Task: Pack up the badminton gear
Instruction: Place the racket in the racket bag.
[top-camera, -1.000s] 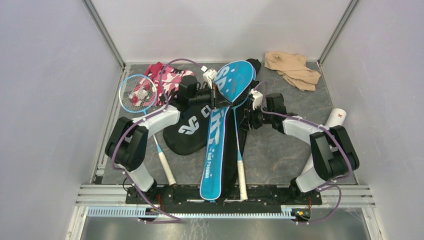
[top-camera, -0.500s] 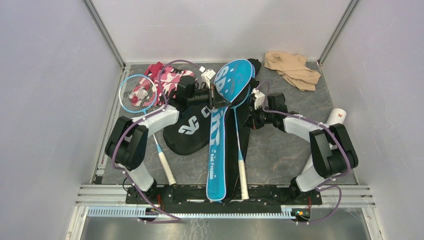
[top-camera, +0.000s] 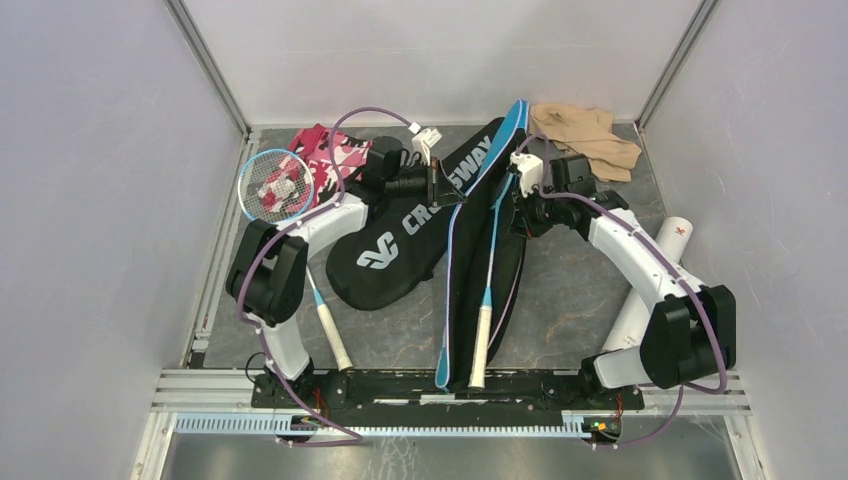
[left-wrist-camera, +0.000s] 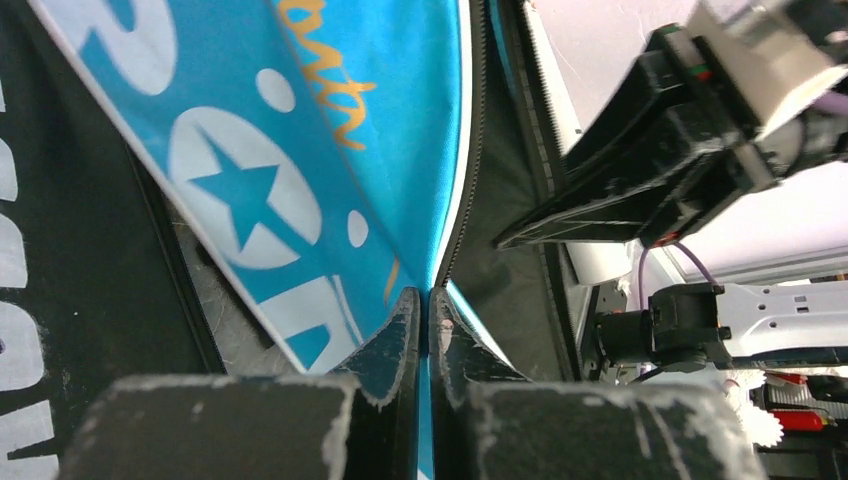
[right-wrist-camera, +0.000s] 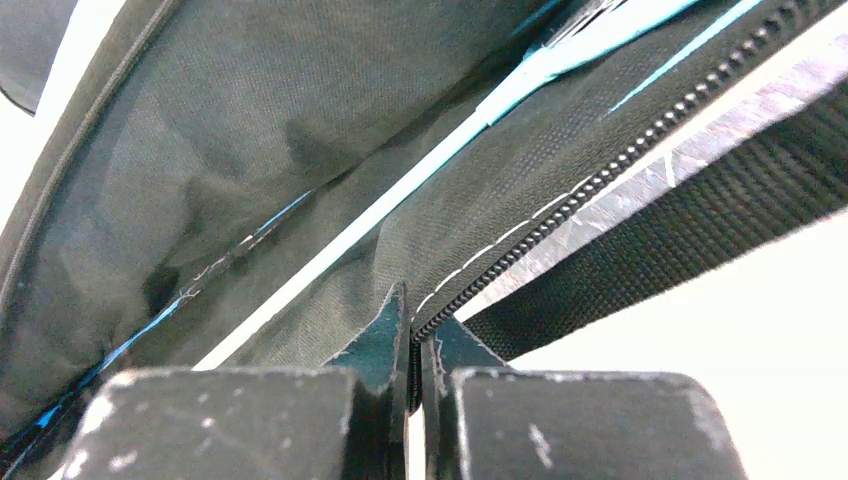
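Top external: racket (top-camera: 489, 268) inside blue cover (top-camera: 462, 270)

The left gripper (left-wrist-camera: 430, 305) has its two worn black fingers (left-wrist-camera: 385, 350) pressed together on the zippered edge of the blue fabric racket cover (left-wrist-camera: 330, 130). White letters, a star and orange script spread up and left of the fingertips. Just right of the pinch lies the cover's dark lining (left-wrist-camera: 495, 290). Further up and right, the right gripper (left-wrist-camera: 520, 235) meets that lining, tips together. Far left runs a black fabric cover with white lettering (left-wrist-camera: 60, 250), a strip of grey tabletop (left-wrist-camera: 205, 300) between the two covers.
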